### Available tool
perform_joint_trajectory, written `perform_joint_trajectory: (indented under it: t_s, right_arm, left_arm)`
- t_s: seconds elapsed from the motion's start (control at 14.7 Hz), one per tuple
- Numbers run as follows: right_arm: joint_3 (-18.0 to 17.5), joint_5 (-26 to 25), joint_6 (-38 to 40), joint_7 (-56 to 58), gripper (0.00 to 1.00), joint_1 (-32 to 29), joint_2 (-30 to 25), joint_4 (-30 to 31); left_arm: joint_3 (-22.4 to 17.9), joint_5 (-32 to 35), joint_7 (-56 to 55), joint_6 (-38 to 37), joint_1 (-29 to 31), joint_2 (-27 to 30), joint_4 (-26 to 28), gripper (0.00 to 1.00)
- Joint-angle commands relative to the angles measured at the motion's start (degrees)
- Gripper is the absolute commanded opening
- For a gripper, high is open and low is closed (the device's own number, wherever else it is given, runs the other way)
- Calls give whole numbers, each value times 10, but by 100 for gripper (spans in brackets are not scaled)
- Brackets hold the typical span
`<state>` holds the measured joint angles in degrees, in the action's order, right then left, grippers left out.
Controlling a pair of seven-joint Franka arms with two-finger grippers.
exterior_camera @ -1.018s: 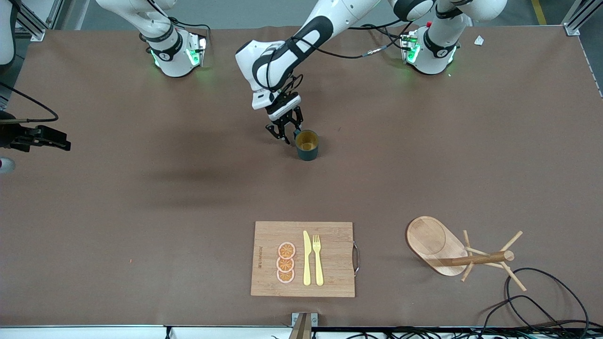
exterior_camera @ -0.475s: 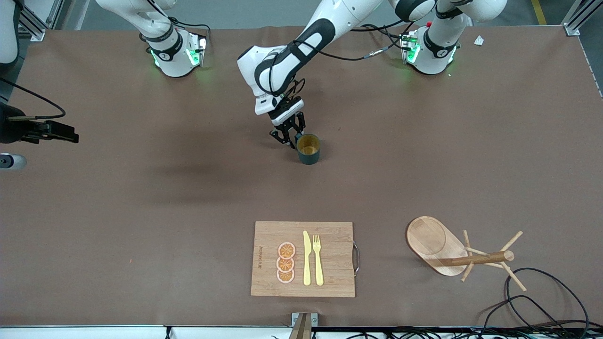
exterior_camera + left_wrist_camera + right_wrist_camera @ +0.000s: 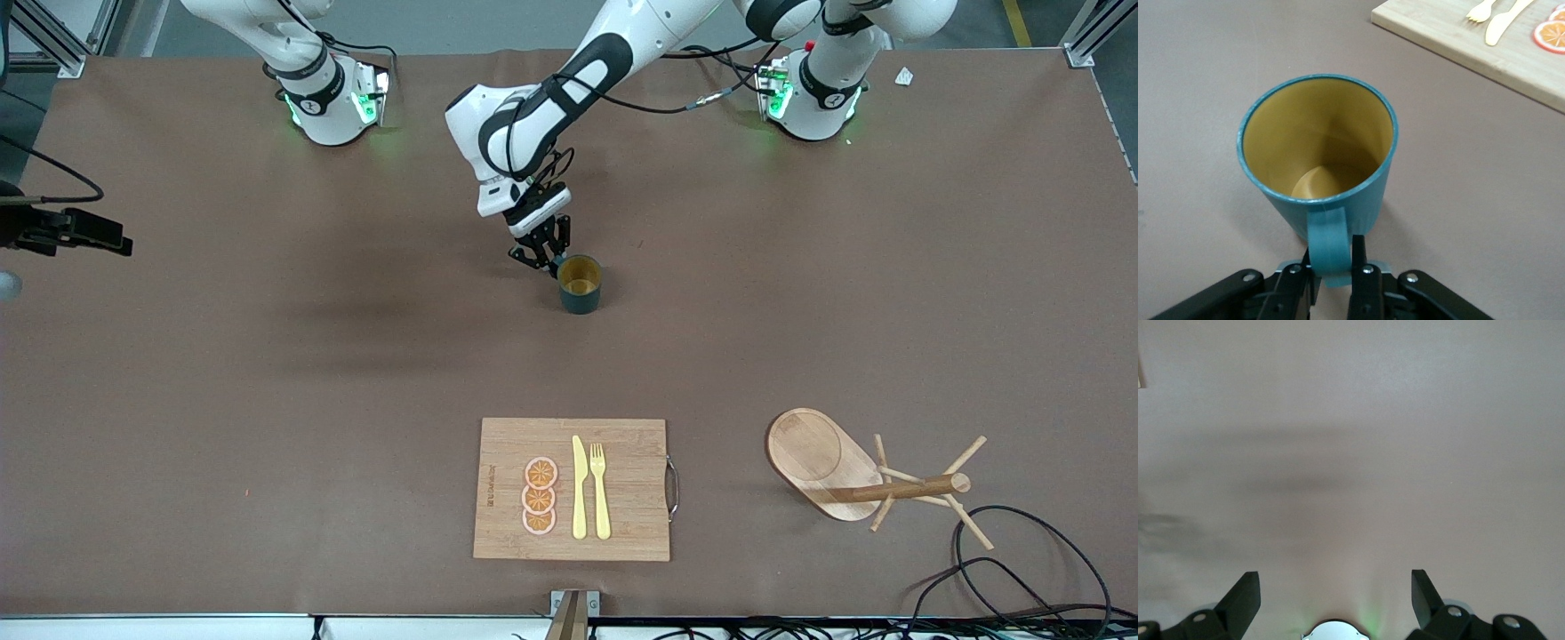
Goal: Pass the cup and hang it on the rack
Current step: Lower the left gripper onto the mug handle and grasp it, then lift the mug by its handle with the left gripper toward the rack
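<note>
Cup (image 3: 581,284), likely light, rigid and smooth: left gripper (image 3: 1336,275) pinched tight on its loop handle (image 3: 1329,245); right gripper (image 3: 1335,595) waits, spread wide and empty.

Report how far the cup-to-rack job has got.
Done: the left gripper has its jaws shut on the handle of the cup.
In hand: the cup looks still on the table, upright, not visibly lifted.
Left: the handover to the right gripper, which waits open over bare table, and the hanging; the rack near the front camera holds nothing on its pegs.
</note>
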<state>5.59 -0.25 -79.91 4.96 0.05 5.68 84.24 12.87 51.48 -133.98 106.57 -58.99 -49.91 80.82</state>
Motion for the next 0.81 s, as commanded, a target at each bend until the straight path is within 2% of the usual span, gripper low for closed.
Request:
perform_joint_trajectory:
  t_s: [0.0,0.2,0.47,0.75]
  right_arm:
    - [-5,10,-21,-8,100,-6,-59,68]
    - [-5,11,-22,-12,100,-6,-86,88]
    - [-7,15,-21,-38,100,-5,-105,100]
    - [-6,16,-24,-37,100,-6,-120,108]
  left_arm:
    - [2,-5,38,-9,26,30,-5,1]
    - [5,-47,85,-10,61,55,-32,1]
    - [8,-144,197,-3,136,133,-38,3]
    - [10,-247,311,1,207,167,-67,1]
